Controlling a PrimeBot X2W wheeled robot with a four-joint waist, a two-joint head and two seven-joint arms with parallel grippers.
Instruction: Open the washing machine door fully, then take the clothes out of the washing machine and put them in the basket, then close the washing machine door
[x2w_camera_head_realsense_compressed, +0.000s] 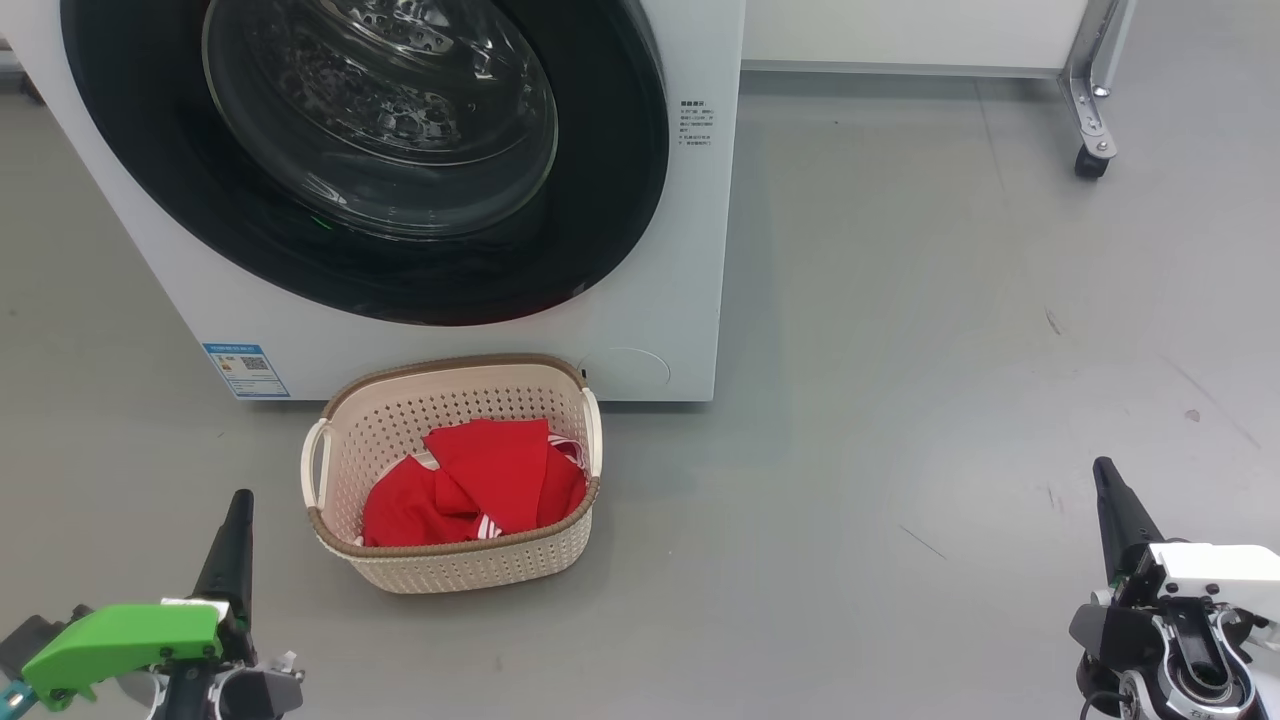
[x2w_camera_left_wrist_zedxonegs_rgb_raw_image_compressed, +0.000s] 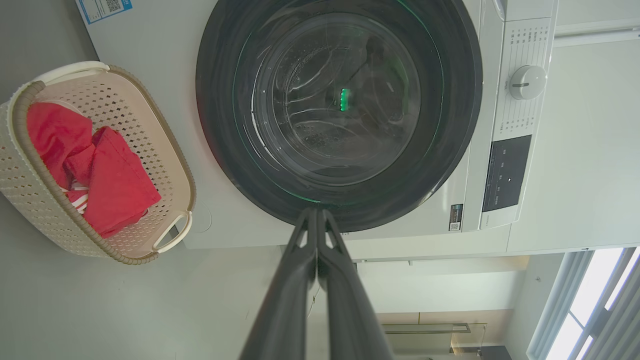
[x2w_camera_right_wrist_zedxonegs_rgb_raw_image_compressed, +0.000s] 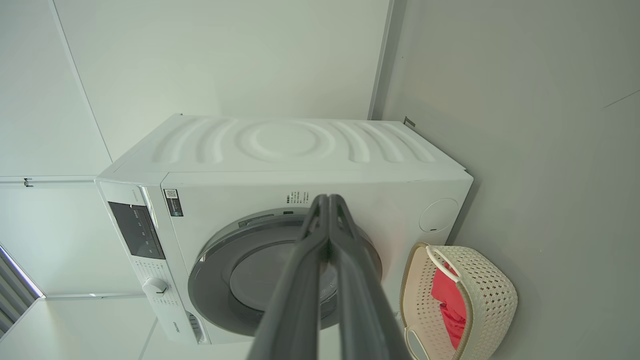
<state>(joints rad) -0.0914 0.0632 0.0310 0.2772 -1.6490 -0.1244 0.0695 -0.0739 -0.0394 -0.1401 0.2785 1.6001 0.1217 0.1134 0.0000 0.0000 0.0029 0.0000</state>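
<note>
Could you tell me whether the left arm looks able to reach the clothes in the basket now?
Probably yes: the clothes lie uncovered in the open-topped basket, ahead and right of the left gripper, with nothing standing between. Its jaws are shut and would need opening.

This looks like a bare test lab: a washing machine (x2w_camera_head_realsense_compressed: 690, 300) stands alone on a plain grey floor (x2w_camera_head_realsense_compressed: 900, 350), with white panel walls (x2w_camera_right_wrist_zedxonegs_rgb_raw_image_compressed: 225, 60) and a castered metal frame (x2w_camera_head_realsense_compressed: 1088, 100) nearby.
</note>
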